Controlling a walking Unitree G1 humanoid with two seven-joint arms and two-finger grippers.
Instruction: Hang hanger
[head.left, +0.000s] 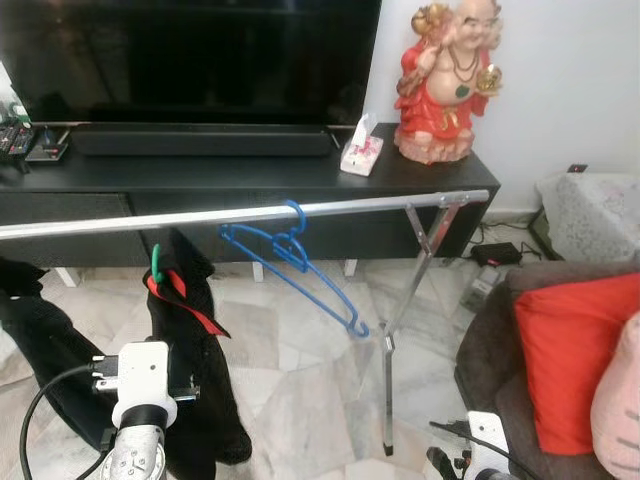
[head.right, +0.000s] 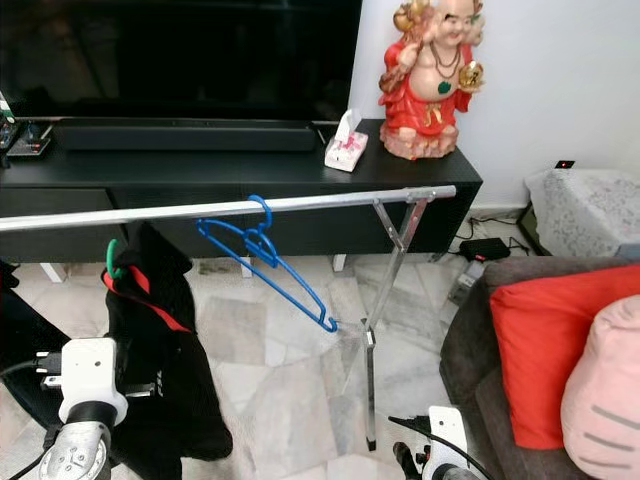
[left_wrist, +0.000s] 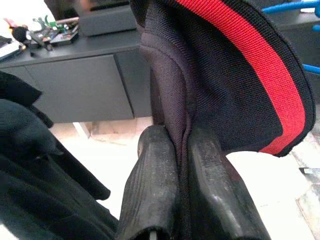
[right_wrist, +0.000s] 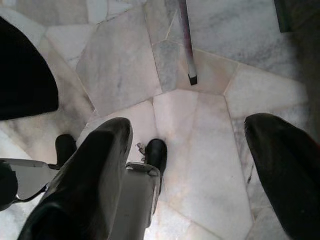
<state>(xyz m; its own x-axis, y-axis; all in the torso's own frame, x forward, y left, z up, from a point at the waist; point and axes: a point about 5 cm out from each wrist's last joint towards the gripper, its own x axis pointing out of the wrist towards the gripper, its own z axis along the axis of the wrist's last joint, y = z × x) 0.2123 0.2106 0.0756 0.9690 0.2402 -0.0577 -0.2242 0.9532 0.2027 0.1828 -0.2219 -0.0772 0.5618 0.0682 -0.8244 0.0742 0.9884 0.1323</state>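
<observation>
The blue hanger hangs by its hook on the rail, near the rail's middle, tilted so that its lower end points down toward the rack leg. Further along the rail toward the robot's left, a green hook carries a black garment with a red stripe, which is held up by the left gripper, the hook below the rail and not on it. The left gripper is low in front of this garment, below the rail, and its fingers are closed on a fold of the black cloth, the fabric pinched between both pads. More dark cloth hangs under the rail at its far left end. The right gripper hangs low beside the rack leg, over the marble floor, with its fingers spread apart and nothing between them; the foot of the leg shows just ahead of it. Behind the rail stands a black desk with a TV, a soundbar, a tissue box and a red figurine. To the right of the rail's end is a sofa with a red cushion.
</observation>
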